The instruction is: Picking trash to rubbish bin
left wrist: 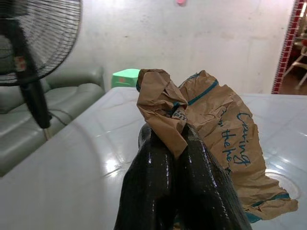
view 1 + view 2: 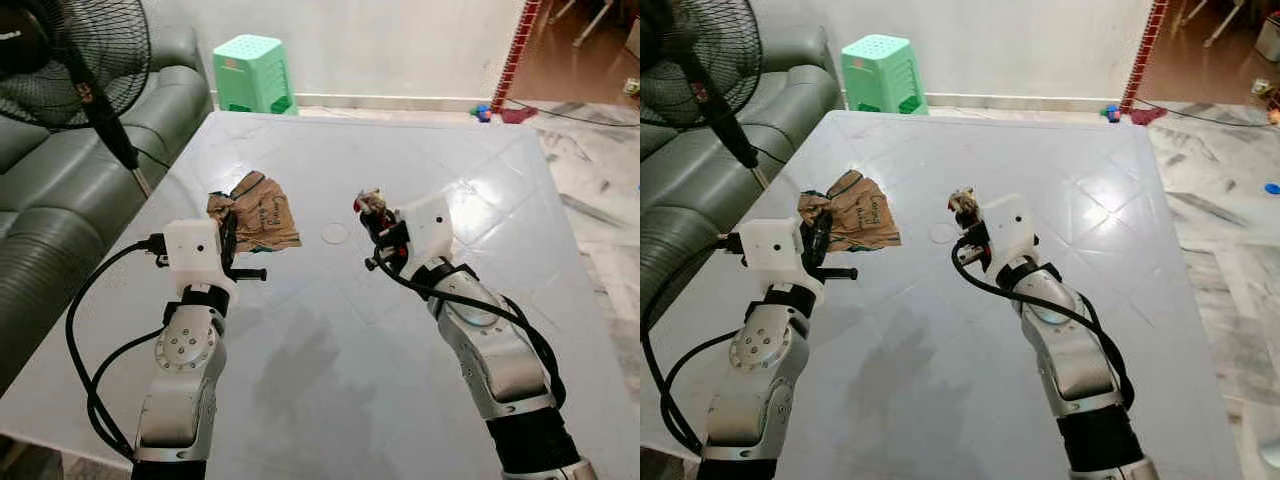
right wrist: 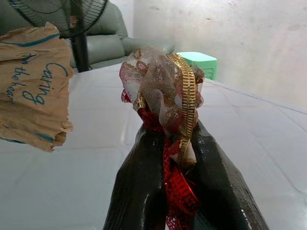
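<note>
You have two pieces of trash in sight: one crumpled brown paper bag (image 2: 258, 212) and one wad of gold-and-red ribbon (image 3: 165, 103). Around them you see one white table (image 2: 400, 330), one fan (image 2: 70, 60), one green stool (image 2: 253, 73) and one grey sofa (image 2: 60, 190).

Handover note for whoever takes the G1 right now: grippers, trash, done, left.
Left gripper: shut on the crumpled brown paper bag, held above the table.
Right gripper: shut on the red and gold ribbon wrapper, also lifted.
Done: both pieces of trash are gripped.
Left: no rubbish bin is in sight here; find it, carry both pieces over and drop them in. Fan and sofa stand to the robot's left.
</note>
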Controlling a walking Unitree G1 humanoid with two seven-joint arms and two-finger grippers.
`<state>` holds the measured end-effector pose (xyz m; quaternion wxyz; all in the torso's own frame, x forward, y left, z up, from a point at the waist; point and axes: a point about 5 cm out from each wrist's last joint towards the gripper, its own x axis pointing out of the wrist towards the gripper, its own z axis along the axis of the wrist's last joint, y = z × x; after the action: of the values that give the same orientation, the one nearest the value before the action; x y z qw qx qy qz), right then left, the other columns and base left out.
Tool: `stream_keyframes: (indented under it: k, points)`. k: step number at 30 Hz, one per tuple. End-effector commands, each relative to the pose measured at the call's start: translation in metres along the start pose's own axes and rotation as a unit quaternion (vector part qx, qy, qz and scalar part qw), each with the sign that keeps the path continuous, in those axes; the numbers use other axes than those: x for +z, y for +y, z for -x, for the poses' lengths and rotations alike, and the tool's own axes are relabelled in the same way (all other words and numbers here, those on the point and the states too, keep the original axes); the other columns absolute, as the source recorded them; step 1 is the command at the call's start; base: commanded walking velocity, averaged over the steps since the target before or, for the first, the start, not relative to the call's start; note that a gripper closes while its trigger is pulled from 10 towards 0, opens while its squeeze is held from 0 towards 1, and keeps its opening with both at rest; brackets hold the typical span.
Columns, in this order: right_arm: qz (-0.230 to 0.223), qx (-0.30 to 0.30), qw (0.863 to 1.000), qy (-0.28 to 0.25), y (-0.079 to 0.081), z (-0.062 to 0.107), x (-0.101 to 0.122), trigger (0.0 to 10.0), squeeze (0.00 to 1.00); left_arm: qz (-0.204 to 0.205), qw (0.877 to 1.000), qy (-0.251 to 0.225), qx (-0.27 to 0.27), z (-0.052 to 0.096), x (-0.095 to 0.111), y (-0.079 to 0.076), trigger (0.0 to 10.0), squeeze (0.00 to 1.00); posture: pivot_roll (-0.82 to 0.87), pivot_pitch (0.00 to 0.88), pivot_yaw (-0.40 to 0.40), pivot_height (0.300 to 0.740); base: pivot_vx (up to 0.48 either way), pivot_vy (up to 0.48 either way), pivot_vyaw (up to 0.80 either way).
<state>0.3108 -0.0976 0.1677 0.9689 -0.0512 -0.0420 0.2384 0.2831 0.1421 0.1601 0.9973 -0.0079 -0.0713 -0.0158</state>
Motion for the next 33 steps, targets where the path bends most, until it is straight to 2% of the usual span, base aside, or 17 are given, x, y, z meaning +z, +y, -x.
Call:
stream_keyframes:
  k: [1, 3, 5, 33]
  points:
    - [-0.001, 0.003, 1.000, -0.004, 0.0024, -0.0031, 0.0033, 10.0, 0.00, -0.002, 1.000, -0.006, 0.001, -0.0004, 0.0046, 0.0028, 0.0, 0.00, 0.01, 0.009, 0.018, 0.740, 0.000, 0.000, 0.00]
    - [-0.002, 0.003, 1.000, -0.004, 0.0028, -0.0031, 0.0031, 10.0, 0.00, -0.002, 1.000, -0.007, -0.001, -0.0005, 0.0051, 0.0022, 0.4, 0.00, 0.01, 0.010, 0.019, 0.740, 0.000, 0.000, 0.00]
    - [-0.002, 0.002, 1.000, -0.003, 0.0032, -0.0027, 0.0025, 10.0, 0.00, 0.000, 1.000, -0.011, -0.010, -0.0004, 0.0071, -0.0013, 0.0, 0.00, 0.01, 0.010, 0.021, 0.740, 0.000, 0.000, 0.00]
    - [-0.002, 0.000, 1.000, 0.000, 0.0020, -0.0010, 0.0013, 10.0, 0.00, 0.012, 1.000, -0.007, -0.015, -0.0011, 0.0082, -0.0042, 0.0, 0.00, 0.01, 0.019, 0.022, 0.740, 0.000, 0.000, 0.00]
